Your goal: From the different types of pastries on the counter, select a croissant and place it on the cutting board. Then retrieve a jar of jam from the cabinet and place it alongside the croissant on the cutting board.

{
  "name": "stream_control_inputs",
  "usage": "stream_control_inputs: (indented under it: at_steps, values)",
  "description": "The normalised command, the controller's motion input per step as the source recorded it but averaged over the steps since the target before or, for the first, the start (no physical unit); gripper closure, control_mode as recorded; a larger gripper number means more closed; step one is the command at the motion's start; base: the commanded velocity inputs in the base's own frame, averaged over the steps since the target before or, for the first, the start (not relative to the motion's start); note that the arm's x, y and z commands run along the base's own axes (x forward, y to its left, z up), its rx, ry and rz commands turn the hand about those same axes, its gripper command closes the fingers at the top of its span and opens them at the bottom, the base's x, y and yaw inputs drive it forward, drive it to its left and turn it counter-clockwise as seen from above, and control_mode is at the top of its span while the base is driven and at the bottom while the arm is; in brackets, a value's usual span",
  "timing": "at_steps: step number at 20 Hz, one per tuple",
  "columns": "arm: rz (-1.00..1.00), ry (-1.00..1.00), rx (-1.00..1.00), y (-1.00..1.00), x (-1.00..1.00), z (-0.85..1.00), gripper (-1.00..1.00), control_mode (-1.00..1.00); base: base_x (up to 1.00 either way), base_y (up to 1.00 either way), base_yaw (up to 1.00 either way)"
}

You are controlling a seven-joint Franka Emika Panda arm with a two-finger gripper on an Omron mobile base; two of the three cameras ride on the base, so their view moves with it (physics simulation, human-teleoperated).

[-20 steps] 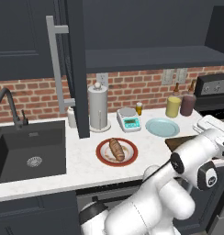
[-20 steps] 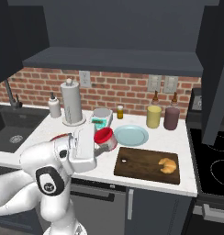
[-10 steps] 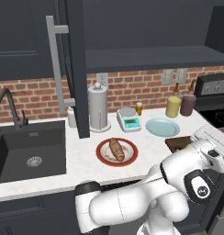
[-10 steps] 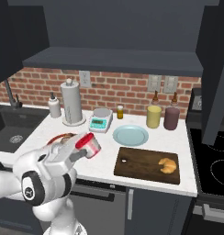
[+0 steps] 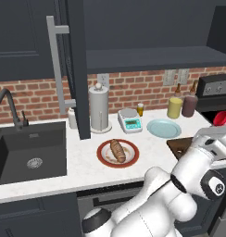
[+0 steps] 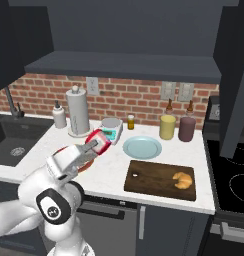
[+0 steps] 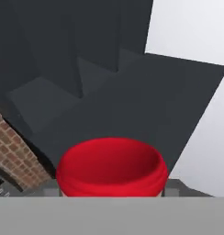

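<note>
The gripper (image 6: 95, 145) pinches the jar of jam (image 6: 99, 140), its fingers clamped on the red jar's sides; in the right base view the jar hangs tilted in the air above the counter (image 6: 110, 172), in front of the small kitchen scale (image 6: 111, 128). In the hand view the jar (image 7: 112, 167) sits at 6 o'clock with dark cabinet panels behind it and a strip of brick at 8 o'clock. In the left base view the jar (image 5: 222, 118) shows at 3 o'clock, just above the white arm. From the jar in the right base view, the round pale blue plate (image 6: 142, 147) lies near at 3 o'clock, and the cutting board (image 6: 154, 178) lies at 4 o'clock with the croissant (image 6: 182, 180) resting on its right part. A yellow bottle (image 6: 167, 126) and a maroon bottle (image 6: 186, 128) stand by the brick wall at 2 o'clock. In the left base view the brown scored loaf (image 5: 117, 150) lies on a red-rimmed plate (image 5: 105, 156) at the centre, a paper towel roll (image 5: 99, 109) stands at 11 o'clock of it, the dark sink (image 5: 30, 152) is at 9 o'clock, and the cabinet door (image 5: 75, 69) with its silver bar handle (image 5: 56, 65) stands open at 11 o'clock
</note>
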Motion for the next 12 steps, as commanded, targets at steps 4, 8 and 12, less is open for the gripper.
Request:
stream_control_inputs:
  at_steps: [4, 8, 12]
  values:
    - [0.00, 0.30, 0.35, 0.01, 1.00, 0.15, 1.00, -1.00, 0.00, 0.00, 0.00]
    - [-0.13, 0.02, 0.51, 0.25, 1.00, 0.17, 1.00, -1.00, 0.00, 0.00, 0.00]
    - [-0.26, -0.15, 0.68, 0.35, 0.74, 0.01, 1.00, -1.00, 0.00, 0.00, 0.00]
